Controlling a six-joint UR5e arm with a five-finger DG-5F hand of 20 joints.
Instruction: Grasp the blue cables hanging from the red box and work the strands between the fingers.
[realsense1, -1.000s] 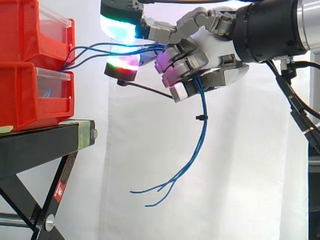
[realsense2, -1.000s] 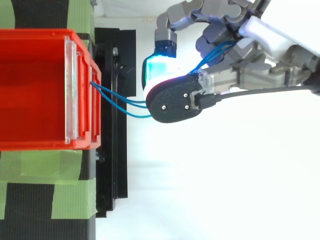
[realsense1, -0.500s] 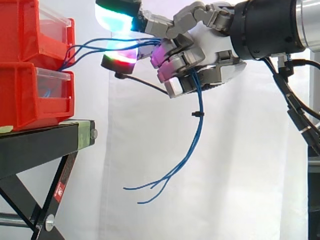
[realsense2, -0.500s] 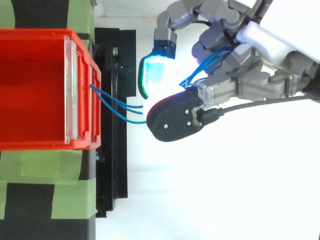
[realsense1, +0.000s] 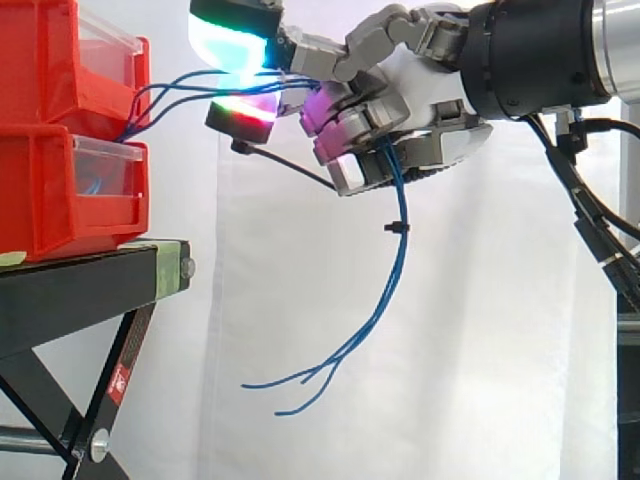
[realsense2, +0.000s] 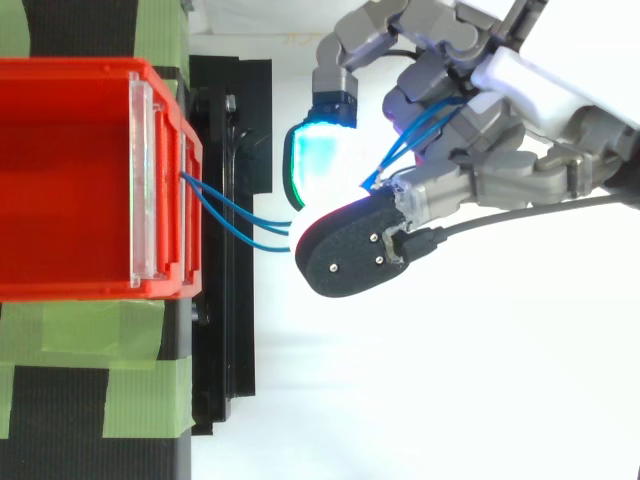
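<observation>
We are seeing the hand curling its fingers round the cables, pinching the strands in the air just to the right of the box on the stand. The cables are leaving the box's front, passing under a green-glowing pad and through the curled fingers, then hanging below the hand with their loose ends splaying free. From above, the strands are bridging the gap between box and hand.
</observation>
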